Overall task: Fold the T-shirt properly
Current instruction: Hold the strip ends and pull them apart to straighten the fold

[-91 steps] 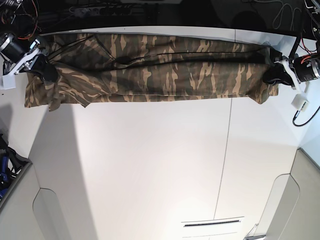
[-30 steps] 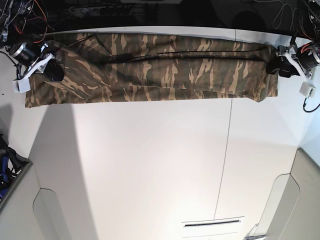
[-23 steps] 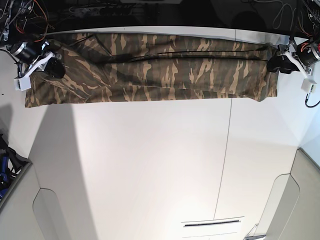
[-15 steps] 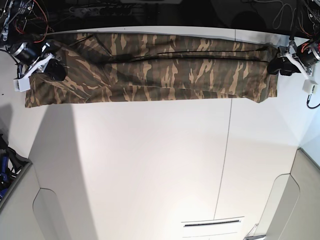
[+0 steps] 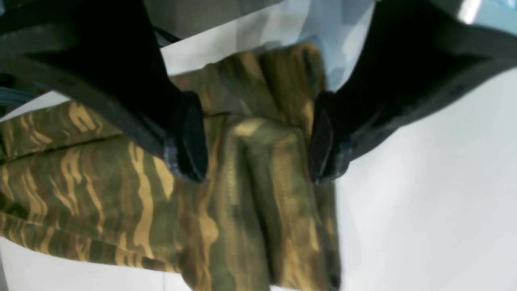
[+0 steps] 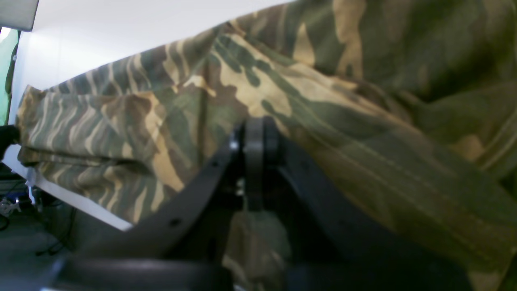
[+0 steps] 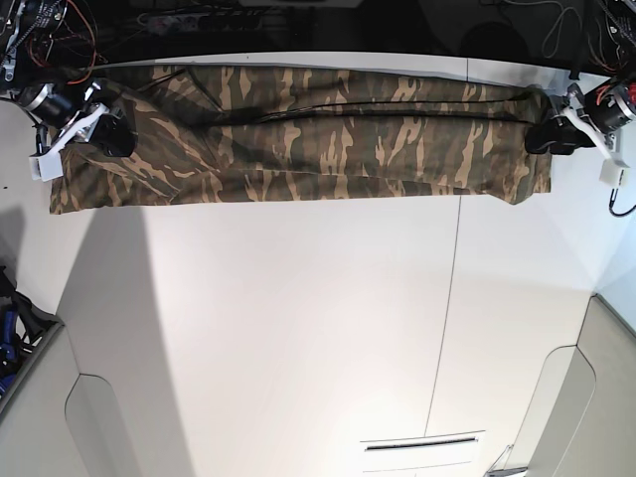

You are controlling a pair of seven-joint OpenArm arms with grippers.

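- T-shirt (image 7: 298,139) lies at the far edge of the white table (image 7: 298,328), folded lengthwise into one long narrow band; rest of the tabletop in front of it is bare.
- Long axis runs side to side in the base view, parallel to the far table edge. Which end is the collar: can't tell, no collar visible in any view.
- Progress estimate: first lengthwise fold looks done, layers stacked, a fold line running along the band. Band is still full length, so the crosswise folds into a compact stack are left. Roughly a third to halfway.
- Left gripper (image 5: 258,137): jaws wide apart, straddling the thick folded end of the cloth, not pinching it.
- Right gripper (image 6: 254,137): jaws fully together, tip over the other end of the shirt; no cloth visibly caught between them.
- Near edge looks reasonably straight; wrinkles near the right gripper end.
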